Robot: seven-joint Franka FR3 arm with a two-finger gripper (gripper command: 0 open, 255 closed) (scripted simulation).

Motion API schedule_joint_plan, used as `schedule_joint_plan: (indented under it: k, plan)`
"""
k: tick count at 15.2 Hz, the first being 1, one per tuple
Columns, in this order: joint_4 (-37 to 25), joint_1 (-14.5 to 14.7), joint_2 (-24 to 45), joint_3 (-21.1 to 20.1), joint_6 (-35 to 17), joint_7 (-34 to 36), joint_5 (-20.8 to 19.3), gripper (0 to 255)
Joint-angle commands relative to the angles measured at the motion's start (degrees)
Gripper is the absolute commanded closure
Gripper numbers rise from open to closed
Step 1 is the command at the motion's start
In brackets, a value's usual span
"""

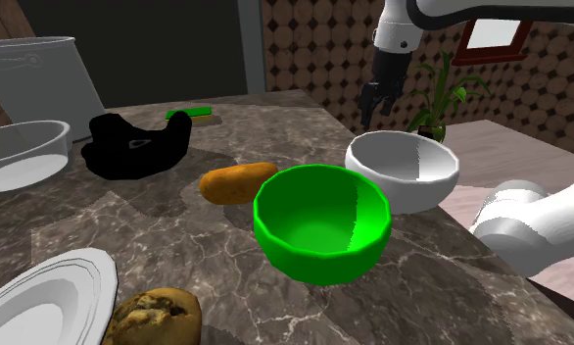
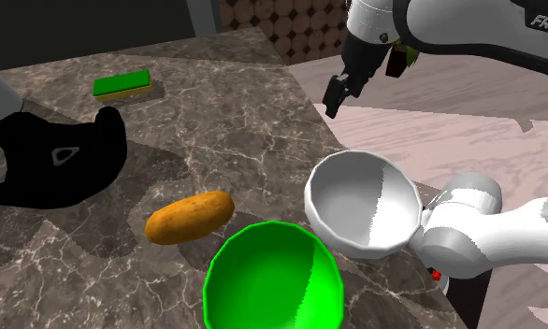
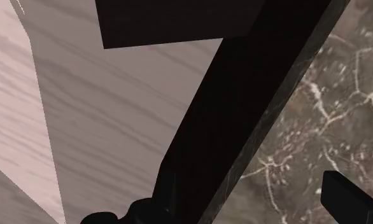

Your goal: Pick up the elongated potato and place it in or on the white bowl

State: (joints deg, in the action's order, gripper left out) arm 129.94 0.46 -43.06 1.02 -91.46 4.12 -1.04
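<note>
Black and bare of any load, the two-finger gripper (image 1: 375, 104) hangs in the upper right of the shoulder view with its fingers (image 3: 349, 196) standing apart, nothing between them. It is in the air over the edge of the dark veined marble table (image 1: 177, 250), and the wrist view looks down past that edge to a pale wood-grain floor (image 3: 115, 114). Below it in the shoulder view sits the round white bowl (image 1: 424, 192), and just beside that, toward the lower middle of the frame, a glossy bright green bowl (image 1: 314, 261). The orange-brown elongated potato (image 1: 236, 182) lies on its side on the marble at the green bowl's left rim, well apart from the gripper. Further left rests a lumpy black object (image 1: 138, 147), with a flat green block (image 2: 122, 85) beyond it.
</note>
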Motion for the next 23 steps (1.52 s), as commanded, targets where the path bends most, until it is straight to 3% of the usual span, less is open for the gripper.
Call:
schedule_joint_plan:
  k: [1,12,23]
  plan:
    - [0.0,0.0,0.0,0.0,0.0,0.0,0.0,0]
    - [-13.07,8.47,16.13,-6.69,-2.92,-6.76,2.55,0]
    - [-27.78,15.51,30.49,-14.59,-2.3,-12.62,2.22,0]
